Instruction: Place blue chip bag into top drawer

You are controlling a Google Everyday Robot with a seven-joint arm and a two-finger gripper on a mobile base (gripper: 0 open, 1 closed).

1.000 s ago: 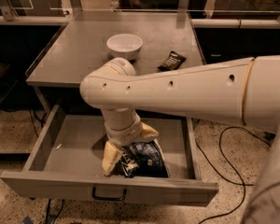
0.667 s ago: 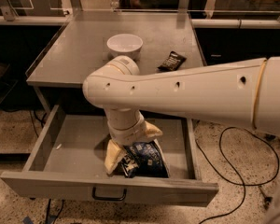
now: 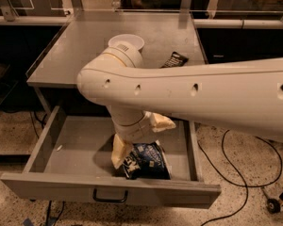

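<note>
The blue chip bag (image 3: 148, 161) lies on the floor of the open top drawer (image 3: 47, 187), at its front right, against the front panel. My gripper (image 3: 144, 144) hangs from the big white arm straight above the bag, inside the drawer. Its cream fingers are spread apart: one finger (image 3: 118, 152) points down at the bag's left edge, the other sticks out to the upper right. The bag rests on the drawer floor between and below them. The arm hides the drawer's back middle.
A white bowl (image 3: 128, 41) and a black-brown bar packet (image 3: 174, 59) sit on the grey table top (image 3: 80, 51) above the drawer. The drawer's dark handle (image 3: 111, 197) faces the camera. Cables (image 3: 236, 173) run over the floor at right.
The arm has lifted a little and swung closer to the camera. The bag stays where it lay in the drawer.
</note>
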